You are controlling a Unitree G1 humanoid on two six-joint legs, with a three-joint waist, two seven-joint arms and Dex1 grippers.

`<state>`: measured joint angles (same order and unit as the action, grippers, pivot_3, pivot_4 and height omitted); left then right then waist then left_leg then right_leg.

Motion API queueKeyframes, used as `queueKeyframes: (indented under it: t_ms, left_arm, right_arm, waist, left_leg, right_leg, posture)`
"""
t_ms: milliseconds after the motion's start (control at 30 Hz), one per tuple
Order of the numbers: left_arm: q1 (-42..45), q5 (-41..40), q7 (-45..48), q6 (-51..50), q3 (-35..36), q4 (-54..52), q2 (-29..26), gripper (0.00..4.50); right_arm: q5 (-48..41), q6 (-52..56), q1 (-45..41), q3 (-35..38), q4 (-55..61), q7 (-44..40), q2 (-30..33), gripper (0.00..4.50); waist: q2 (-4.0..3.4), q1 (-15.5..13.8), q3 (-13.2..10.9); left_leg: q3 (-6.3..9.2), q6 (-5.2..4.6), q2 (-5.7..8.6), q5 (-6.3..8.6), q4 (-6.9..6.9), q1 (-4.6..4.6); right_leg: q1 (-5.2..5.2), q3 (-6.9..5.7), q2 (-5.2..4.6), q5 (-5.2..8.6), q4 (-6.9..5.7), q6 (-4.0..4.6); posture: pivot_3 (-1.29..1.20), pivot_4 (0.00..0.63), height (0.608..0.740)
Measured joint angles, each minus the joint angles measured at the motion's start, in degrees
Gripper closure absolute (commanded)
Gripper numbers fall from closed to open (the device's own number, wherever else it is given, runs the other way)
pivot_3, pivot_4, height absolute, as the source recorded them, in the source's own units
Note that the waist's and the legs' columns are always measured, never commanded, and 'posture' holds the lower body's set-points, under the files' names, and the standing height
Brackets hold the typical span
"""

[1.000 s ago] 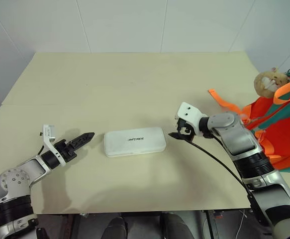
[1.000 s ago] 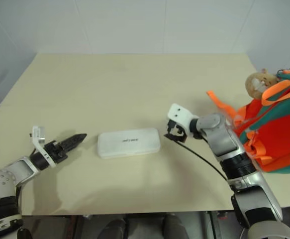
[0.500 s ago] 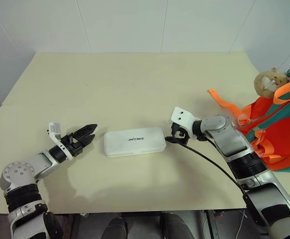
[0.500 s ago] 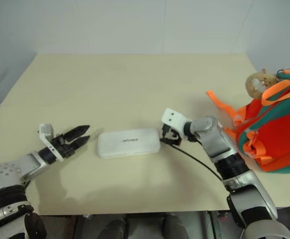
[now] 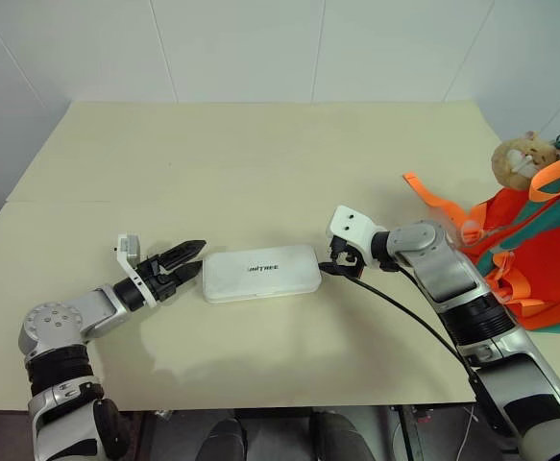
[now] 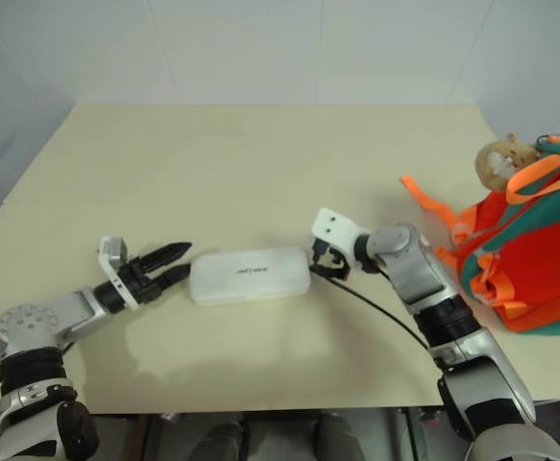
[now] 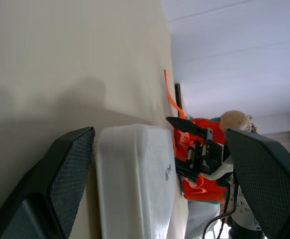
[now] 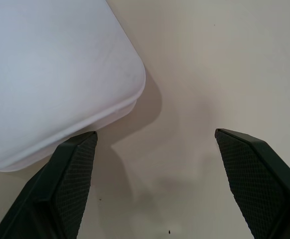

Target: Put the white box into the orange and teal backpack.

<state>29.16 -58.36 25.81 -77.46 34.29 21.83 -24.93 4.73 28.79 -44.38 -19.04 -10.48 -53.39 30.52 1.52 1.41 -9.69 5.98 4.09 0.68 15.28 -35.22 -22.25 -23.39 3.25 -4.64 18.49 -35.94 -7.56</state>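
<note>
pale tabletop (image 5: pixel 260 154) is backed by white wall panels. white box (image 5: pixel 260 273) is laid flat near table centre, lettering up. left gripper (image 5: pixel 191 257) is held low at box's left end, fingers spread wide, tips just beside the short edge; contact can't be told. right gripper (image 5: pixel 338 263) is set at box's right end w/ fingers spread, one by the corner, nothing pinched. backpack (image 5: pixel 539 252) is seen at table's right edge, well apart from box, w/ plush toy (image 5: pixel 520 158) on top & orange strap (image 5: pixel 433 200) trailing toward centre.
</note>
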Motion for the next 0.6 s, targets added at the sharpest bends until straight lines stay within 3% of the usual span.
queueKeyframes:
  t_ms: [600]
  left_arm:
    - [4.84,2.61,1.96,5.57,-3.48,6.41,3.87,0.03]
  right_arm:
    - [0.32,0.55,0.00,-0.01,1.25,0.05,-0.55,0.00]
  waist:
    - [0.00,-1.32,0.01]
  left_leg:
    - [0.01,-0.02,0.07,-0.11,-0.16,0.09]
  right_leg:
    - [0.16,0.00,-0.03,-0.13,-0.04,-0.12]
  posture:
    - [0.00,0.150,0.740]
